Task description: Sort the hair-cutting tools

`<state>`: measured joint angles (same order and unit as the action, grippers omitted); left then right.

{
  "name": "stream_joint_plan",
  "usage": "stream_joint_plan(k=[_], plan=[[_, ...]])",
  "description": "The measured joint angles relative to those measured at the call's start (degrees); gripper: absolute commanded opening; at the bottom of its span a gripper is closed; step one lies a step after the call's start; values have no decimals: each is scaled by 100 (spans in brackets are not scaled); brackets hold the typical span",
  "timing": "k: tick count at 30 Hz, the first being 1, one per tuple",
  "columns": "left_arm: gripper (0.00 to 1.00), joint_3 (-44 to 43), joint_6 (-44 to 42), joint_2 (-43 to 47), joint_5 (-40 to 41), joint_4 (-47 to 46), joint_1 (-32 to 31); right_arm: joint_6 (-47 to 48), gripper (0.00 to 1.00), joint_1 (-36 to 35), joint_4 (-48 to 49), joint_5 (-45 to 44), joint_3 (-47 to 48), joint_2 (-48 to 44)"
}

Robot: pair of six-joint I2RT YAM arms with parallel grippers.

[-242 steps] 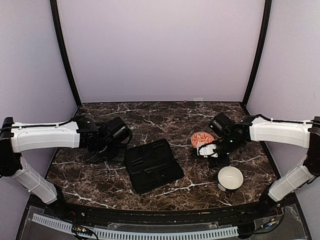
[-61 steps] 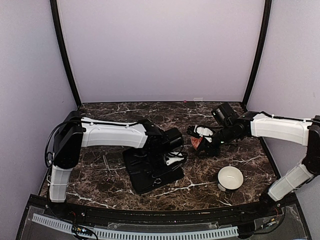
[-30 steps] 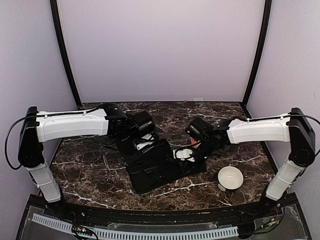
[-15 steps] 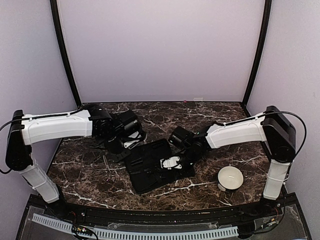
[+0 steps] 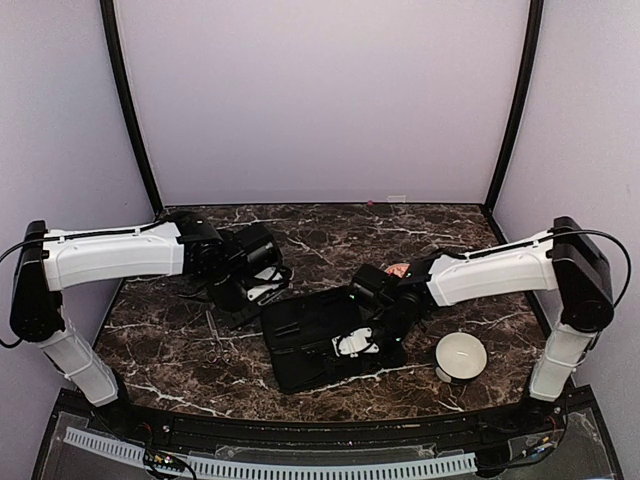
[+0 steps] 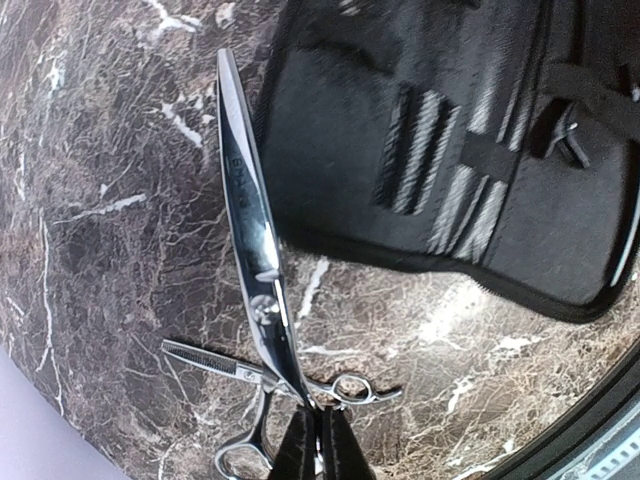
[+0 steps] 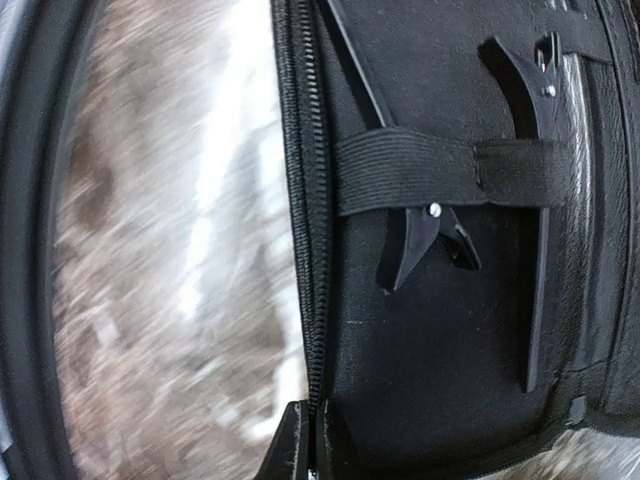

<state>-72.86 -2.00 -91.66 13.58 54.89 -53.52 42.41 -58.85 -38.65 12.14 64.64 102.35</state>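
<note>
My left gripper [image 6: 318, 415] is shut on the handle end of silver scissors [image 6: 250, 230], held above the marble with the blade pointing away. A second pair, thinning scissors [image 6: 205, 358], lies on the table below it. In the top view the left gripper [image 5: 262, 290] is left of the open black case [image 5: 300, 345]. My right gripper [image 7: 312, 420] is shut on the case's zipper edge [image 7: 300, 200]; in the top view it [image 5: 352, 347] is over the case's right half. Black clips [image 7: 425, 240] sit under an elastic strap inside the case.
A white bowl [image 5: 461, 357] stands front right. An orange bowl [image 5: 398, 268] shows partly behind the right arm. Loose scissors [image 5: 217, 338] lie on the marble left of the case. Black frame posts stand at both back corners.
The right gripper has moved toward the front edge, and the case has shifted right and nearer with it. The left arm has barely moved and now holds the scissors.
</note>
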Motion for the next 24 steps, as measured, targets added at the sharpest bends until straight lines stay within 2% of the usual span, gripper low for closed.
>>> stream_joint_plan(k=[7, 13, 16, 20, 24], plan=[[0, 0, -109, -4, -310, -37, -37, 13, 1, -26, -426, 155, -380, -629], [0, -31, -164, -275, -407, -39, -260, -63, 26, -24, -535, 168, -522, -787], [0, -31, -190, -455, -402, -42, -328, -63, 29, 70, -774, 330, -446, -1025], [0, -31, -278, -503, -326, -72, -339, -155, 31, 542, -1045, 826, 59, -1311], [0, -20, -448, -503, -107, -210, -339, -579, 31, 1386, -763, 1368, 496, -1329]])
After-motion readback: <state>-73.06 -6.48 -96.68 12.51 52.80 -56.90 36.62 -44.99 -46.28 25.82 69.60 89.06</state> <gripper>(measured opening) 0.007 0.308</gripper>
